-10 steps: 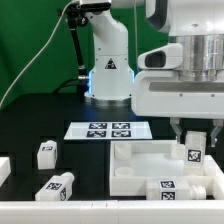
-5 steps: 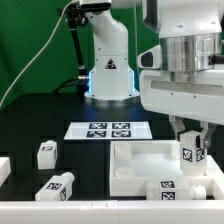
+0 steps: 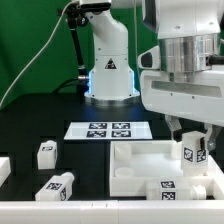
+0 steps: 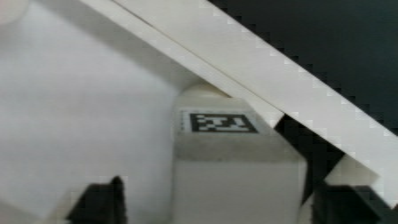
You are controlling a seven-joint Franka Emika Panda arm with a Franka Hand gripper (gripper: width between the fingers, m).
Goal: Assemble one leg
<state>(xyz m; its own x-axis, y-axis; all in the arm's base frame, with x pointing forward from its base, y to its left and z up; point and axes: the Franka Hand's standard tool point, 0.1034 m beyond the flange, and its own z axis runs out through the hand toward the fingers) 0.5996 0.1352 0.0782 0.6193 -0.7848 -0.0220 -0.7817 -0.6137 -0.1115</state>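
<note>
The end effector [image 3: 192,137] releases the leg [image 3: 191,152] above the white tray part [image 3: 135,163]; slight tilt near the rim risks jamming or slipping.

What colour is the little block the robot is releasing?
The leg is white with a black-and-white square tag, between the gripper fingers; the exterior view shows it best.

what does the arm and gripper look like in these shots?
White glossy arm with rounded housings, a black logo on its base, a whitish cable running off its upper part. The gripper has a boxy white body and dark fingers.
</note>
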